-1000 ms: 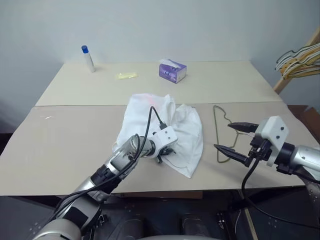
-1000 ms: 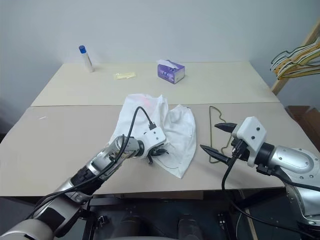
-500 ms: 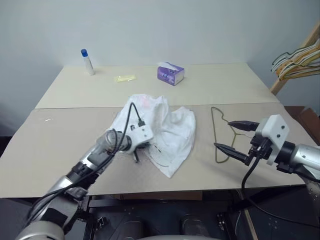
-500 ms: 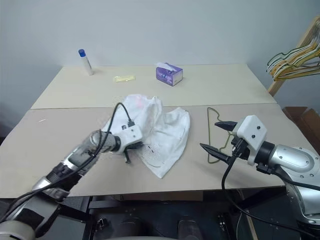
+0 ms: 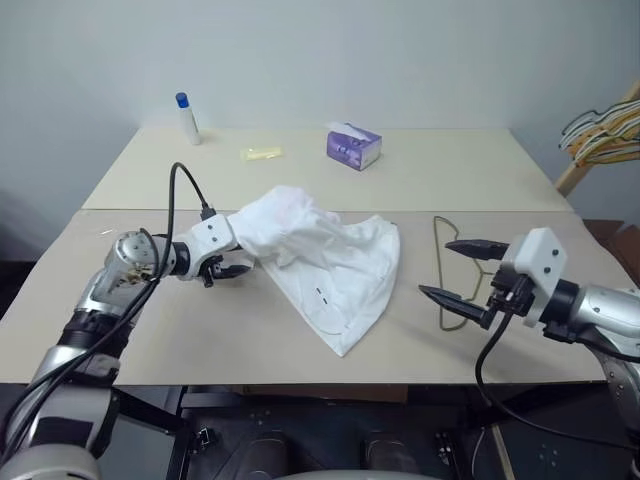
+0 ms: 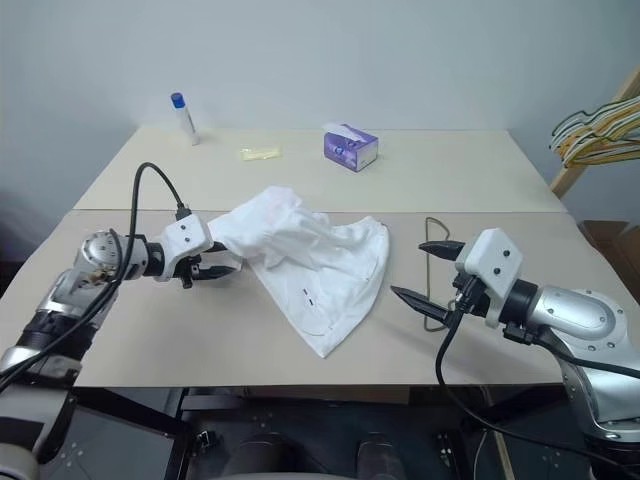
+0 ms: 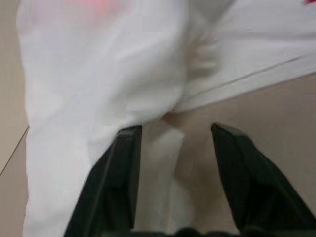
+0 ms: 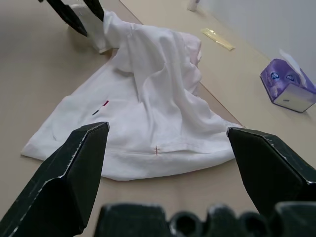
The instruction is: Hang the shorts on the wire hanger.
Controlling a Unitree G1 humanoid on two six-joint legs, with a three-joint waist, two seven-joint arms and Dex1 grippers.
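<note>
The white shorts (image 5: 330, 265) lie wrinkled and spread across the middle of the table, one corner bunched up at the left. My left gripper (image 5: 232, 266) sits at that corner, just over the tabletop. In the left wrist view its fingers (image 7: 123, 163) stand open, with the fabric edge (image 7: 123, 74) right in front of the tips. The wire hanger (image 5: 441, 312) lies flat to the right of the shorts. My right gripper (image 5: 435, 267) hovers over the hanger, open wide and empty, pointing toward the shorts (image 8: 148, 98).
At the back of the table (image 5: 480, 180) stand a purple tissue box (image 5: 353, 146), a white bottle with a blue cap (image 5: 187, 118) and a small pale yellow item (image 5: 261, 153). A bunch of coloured hangers (image 5: 605, 125) hangs at the far right.
My left gripper dragged the shorts' corner to the left, stretching the fabric out, and its fingers went from partly open to a little wider. The right arm stayed still.
</note>
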